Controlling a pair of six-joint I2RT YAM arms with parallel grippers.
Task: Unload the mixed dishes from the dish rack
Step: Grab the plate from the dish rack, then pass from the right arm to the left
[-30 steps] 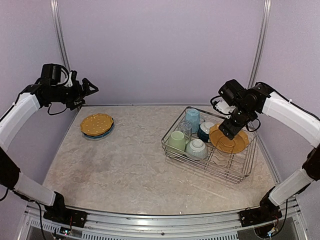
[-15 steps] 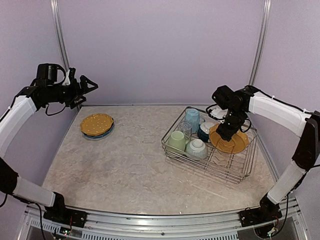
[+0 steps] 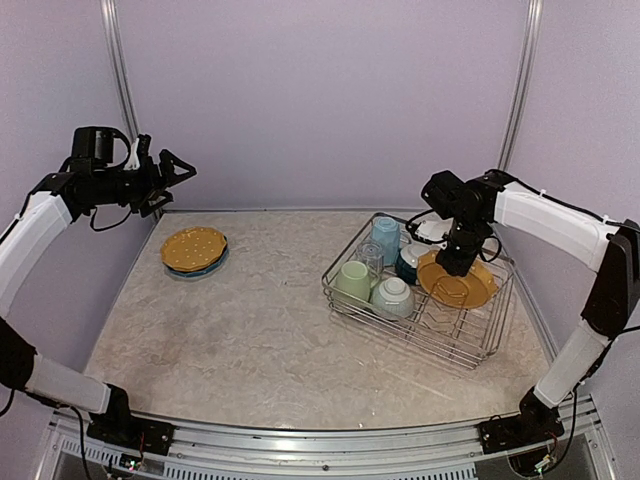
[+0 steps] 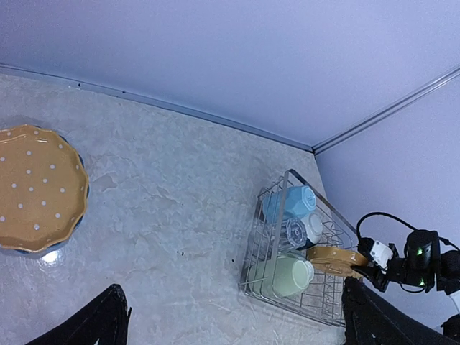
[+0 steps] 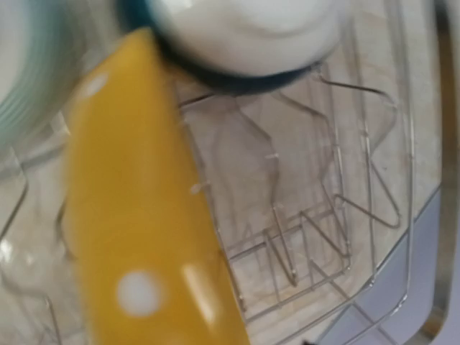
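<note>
Both arms (image 3: 40,215) raised; right end effector (image 3: 452,262) over yellow plate (image 3: 462,285).

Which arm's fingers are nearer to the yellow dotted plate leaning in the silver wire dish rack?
Right. The right fingers are at the upper edge of that yellow plate inside the rack; the left fingers hang open far off, above the far left corner of the table.
</note>
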